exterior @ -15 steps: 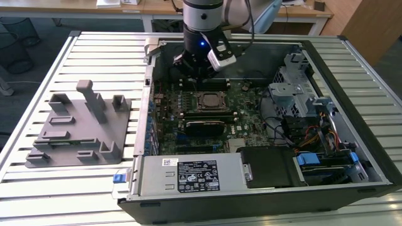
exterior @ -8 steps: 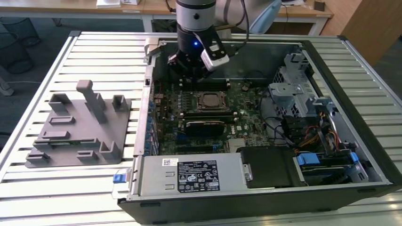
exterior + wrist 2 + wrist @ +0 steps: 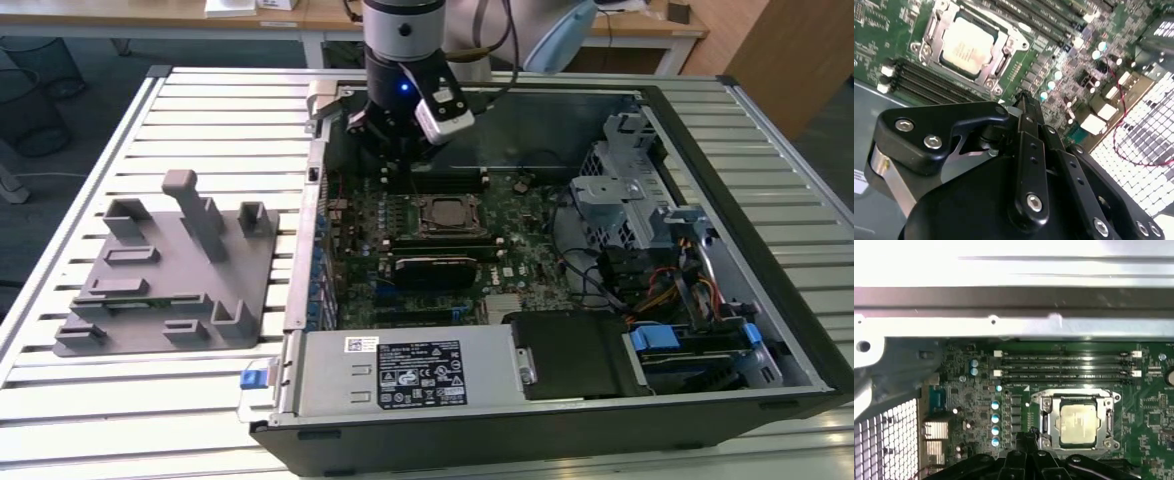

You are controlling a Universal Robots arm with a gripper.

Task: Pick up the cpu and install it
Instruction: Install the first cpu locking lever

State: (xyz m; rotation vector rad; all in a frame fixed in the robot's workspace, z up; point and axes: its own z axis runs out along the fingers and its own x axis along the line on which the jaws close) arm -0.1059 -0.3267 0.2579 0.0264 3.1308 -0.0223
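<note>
Closest to the lens in the second wrist view: gripper [image 3: 1024,102], black linkage, fingers pressed together at the tips with nothing between them; same condition noted in the first wrist view [image 3: 1027,432].

The cpu [image 3: 968,46] lies flat inside the socket [image 3: 1004,37], pale metal top upward, framed on all sides by the socket's metal bracket; it is apart from the gripper, with no contact observed. Both wrist views confirm this seating [image 3: 1078,425]; the exterior view shows it near the middle of the motherboard [image 3: 534,228].

Memory slots [image 3: 1064,365] run parallel just beside the socket; a row of small blue-topped capacitors [image 3: 995,422] stands on the board between the socket and a perforated vent grille [image 3: 889,440].

Exterior view, dial centred on the cpu [image 3: 445,214]: the arm [image 3: 400,40] descends at eleven to twelve o'clock, its wrist low inside the open computer case [image 3: 561,440]; a metal drive cage [image 3: 614,190] stands at three o'clock; a labelled silver power supply [image 3: 400,372] sits at six o'clock; a grey tray [image 3: 174,270] with upright posts rests at nine o'clock, outside the case, toward the exterior view's left; case and tray both stand on a slatted metal table [image 3: 160,400].
</note>
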